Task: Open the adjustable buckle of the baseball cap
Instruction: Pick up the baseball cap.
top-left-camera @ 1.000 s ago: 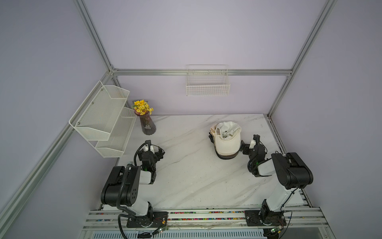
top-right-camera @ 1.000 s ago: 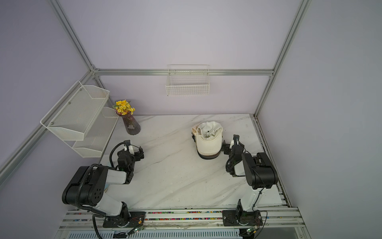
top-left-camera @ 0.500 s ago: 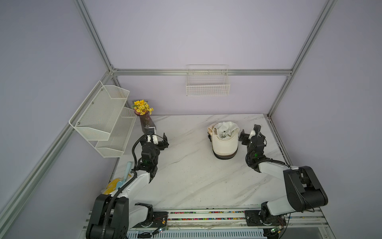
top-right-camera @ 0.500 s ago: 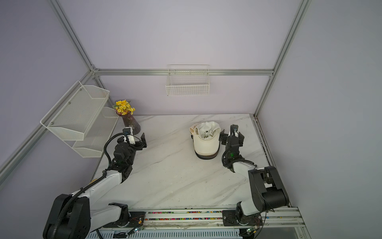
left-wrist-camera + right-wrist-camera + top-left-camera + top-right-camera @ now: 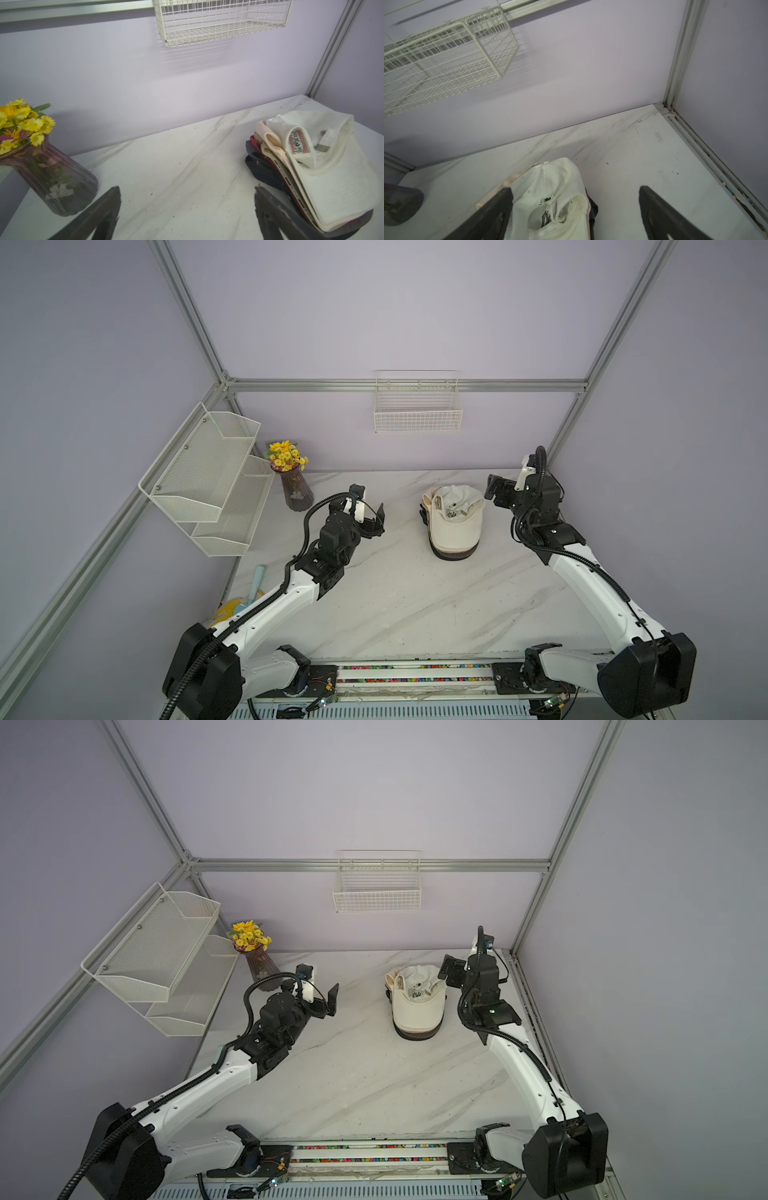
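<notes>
The cream baseball cap (image 5: 455, 526) (image 5: 417, 1011) (image 5: 332, 176) (image 5: 550, 187) lies topmost on a stack of caps (image 5: 453, 554) (image 5: 266, 174), at about 1 o'clock from the middle of the marble tabletop (image 5: 395, 593). Its brim points to 6 o'clock and its crumpled crown to 12. In the opening at the crown end, the left wrist view shows a pale strap with a metal buckle (image 5: 321, 148); I cannot tell whether it is fastened. The right gripper (image 5: 493, 491) (image 5: 449, 969) (image 5: 576, 192) hangs just beside the cap at its 2 o'clock. Its jaws are spread wide with nothing between them, and one finger (image 5: 500, 199) stands over the crown. The left gripper (image 5: 376, 522) (image 5: 331, 1003) (image 5: 187, 197) sits at the cap's 9 o'clock, apart from it, with jaws likewise released and empty. At the table's 10 o'clock stands a purple ribbed glass vase (image 5: 296, 489) (image 5: 52, 182) of yellow flowers (image 5: 286, 454). A white wire basket (image 5: 417, 414) hangs on the back wall at 12 o'clock. A two-tier white mesh shelf (image 5: 208, 477) is fixed to the wall at 9 o'clock.
</notes>
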You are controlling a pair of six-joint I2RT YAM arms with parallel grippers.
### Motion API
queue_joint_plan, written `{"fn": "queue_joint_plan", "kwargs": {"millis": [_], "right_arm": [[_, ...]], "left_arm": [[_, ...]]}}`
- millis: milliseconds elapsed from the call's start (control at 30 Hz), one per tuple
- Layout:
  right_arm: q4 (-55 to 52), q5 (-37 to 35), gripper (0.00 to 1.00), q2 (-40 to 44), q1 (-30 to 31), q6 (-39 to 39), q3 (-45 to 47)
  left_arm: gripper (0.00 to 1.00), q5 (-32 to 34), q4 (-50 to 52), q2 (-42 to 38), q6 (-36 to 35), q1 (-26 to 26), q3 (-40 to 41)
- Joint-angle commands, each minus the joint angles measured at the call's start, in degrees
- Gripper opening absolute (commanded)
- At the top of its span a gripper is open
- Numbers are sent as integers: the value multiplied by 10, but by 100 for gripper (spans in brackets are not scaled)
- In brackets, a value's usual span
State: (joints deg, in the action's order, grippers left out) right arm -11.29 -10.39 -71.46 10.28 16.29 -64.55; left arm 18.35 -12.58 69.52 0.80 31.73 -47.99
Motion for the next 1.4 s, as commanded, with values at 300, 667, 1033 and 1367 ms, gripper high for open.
{"fn": "queue_joint_plan", "kwargs": {"millis": [300,667,1033,1367], "right_arm": [[-247,-8,90,-52,11,-11,-113],[-249,-109,88,-96,11,-53,-115],[-256,-41,66,-78,11,-165,-116],[-218,-129,76,-116,65,-269,-68]], "left_arm": [[86,-121,70,109,-16,34,-128],[84,-237,72,272,-4,44,-279],[76,-187,153,307,-161,83,-351],[75,-162,138,289,-148,82,-313]]}}
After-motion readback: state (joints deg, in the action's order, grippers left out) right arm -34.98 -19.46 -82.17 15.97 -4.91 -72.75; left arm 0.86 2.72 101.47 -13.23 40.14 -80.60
